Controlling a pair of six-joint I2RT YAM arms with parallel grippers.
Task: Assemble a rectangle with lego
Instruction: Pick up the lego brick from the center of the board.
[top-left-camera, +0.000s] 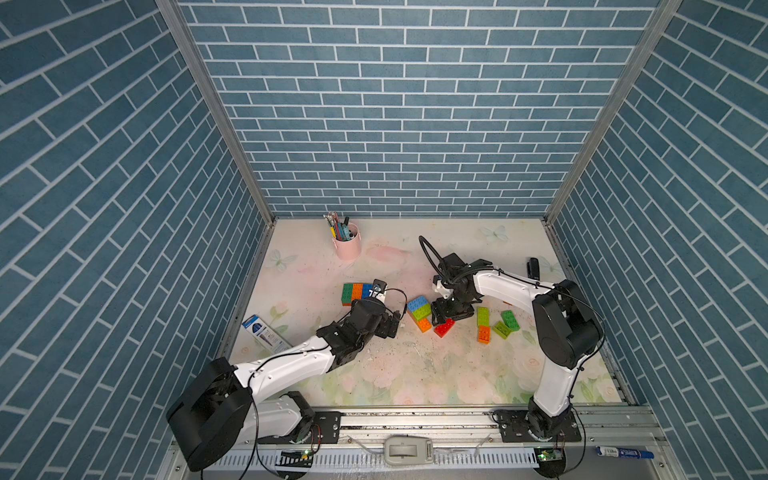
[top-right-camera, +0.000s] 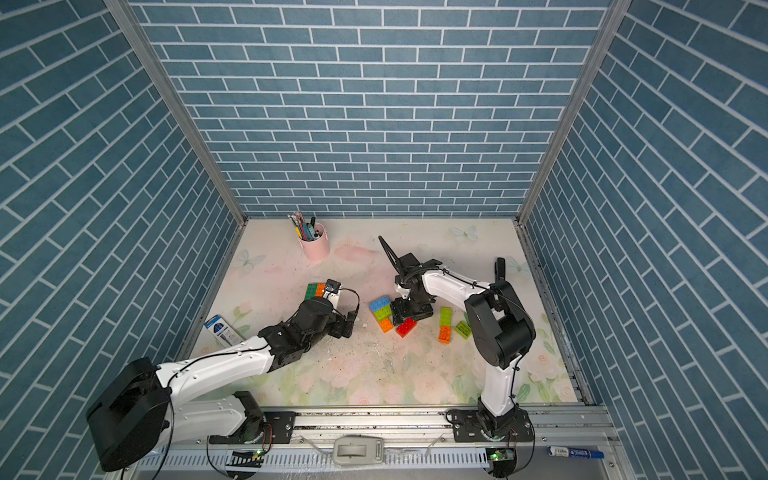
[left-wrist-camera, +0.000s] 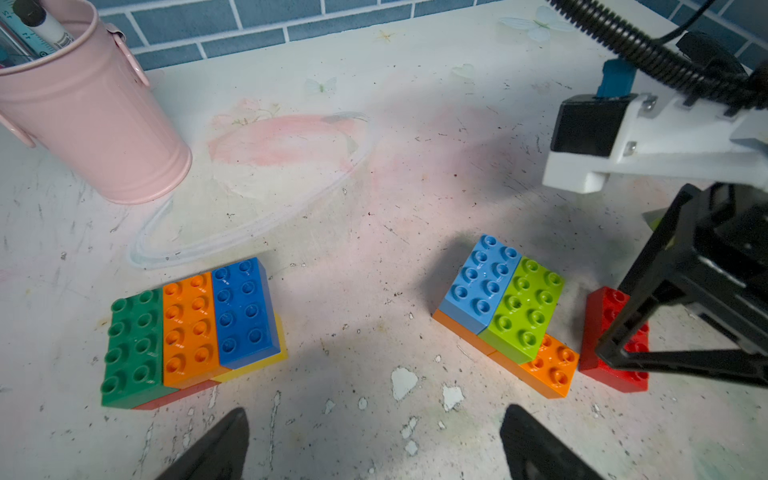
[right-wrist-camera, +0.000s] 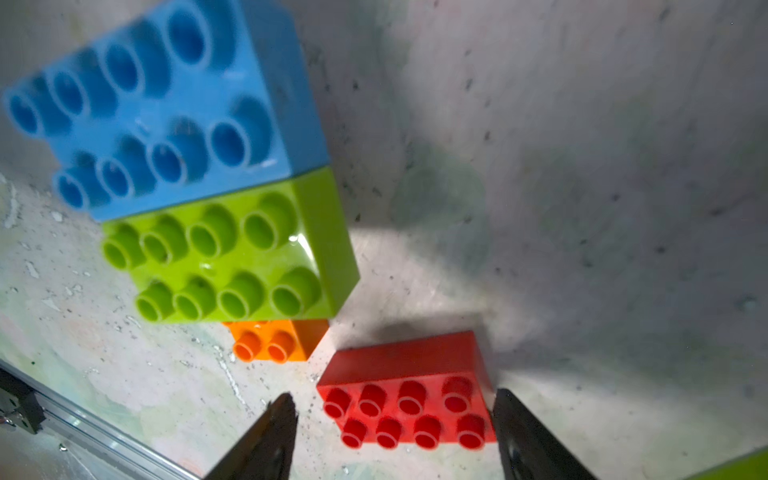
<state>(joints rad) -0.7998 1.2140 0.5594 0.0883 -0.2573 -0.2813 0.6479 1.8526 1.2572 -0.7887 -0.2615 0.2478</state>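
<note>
Front rail: grey metal rail (top-left-camera: 415, 426) carrying both arm bases.
Bench: pale flower-printed bench (top-left-camera: 415, 374), scuffed.
Left fingers: left fingers (left-wrist-camera: 224, 449) spread wide over bare bench, nothing between them.
Right fingers: right fingers (right-wrist-camera: 266, 440) released, standing either side of a red studded plastic brick (right-wrist-camera: 407, 399) that lies on the bench, with a gap showing at one side.
Middle stack: light blue brick (left-wrist-camera: 482, 282) and lime brick (left-wrist-camera: 525, 307) side by side on an orange brick (left-wrist-camera: 548, 365), just beside the red one.
Loose bricks: lime, orange and dark green bricks (top-left-camera: 494, 326) near the right arm.
Far block: dark green, orange and blue block (left-wrist-camera: 191, 328) atop red and yellow.
Back: pink metal pen cup (top-left-camera: 347, 247).
</note>
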